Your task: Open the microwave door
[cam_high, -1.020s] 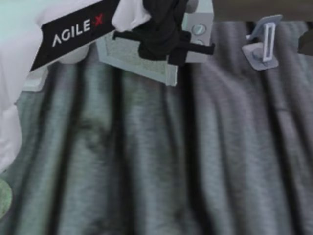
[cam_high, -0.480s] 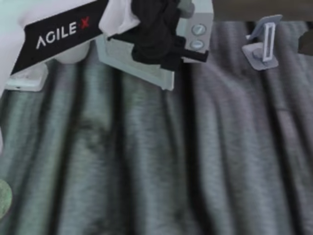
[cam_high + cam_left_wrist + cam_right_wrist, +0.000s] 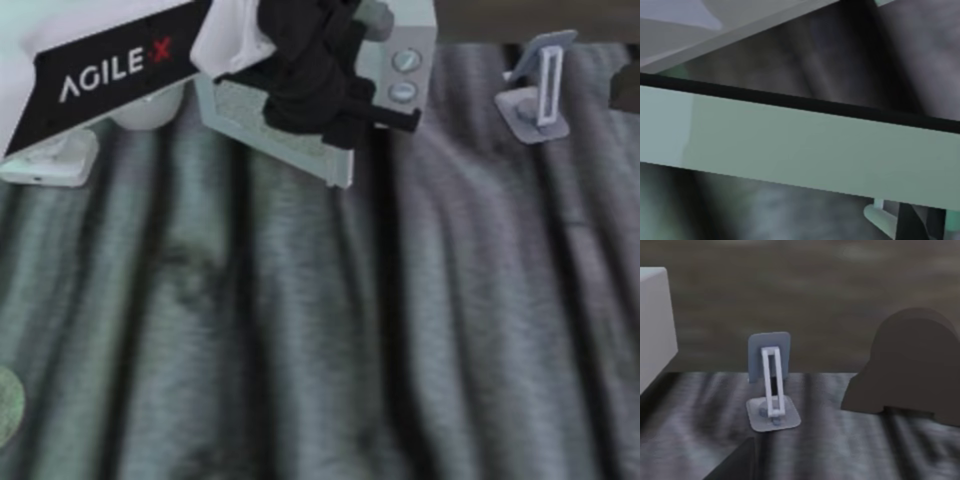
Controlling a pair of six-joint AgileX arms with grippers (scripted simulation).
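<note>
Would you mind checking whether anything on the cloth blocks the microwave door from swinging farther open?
Nothing visible does. The microwave door stands partly open under the left tool, with only bare grey cloth ahead of it; the phone stand sits well off to the right.

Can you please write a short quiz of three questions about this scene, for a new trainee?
1. True or false: the microwave door is swung partly open.
2. Which arm is at the microwave? A) left B) right
3. What stands on the table's right side, far from the door?

Key: 1 true. 2 A; the left gripper is over the door. 3 a small pale stand.
</note>
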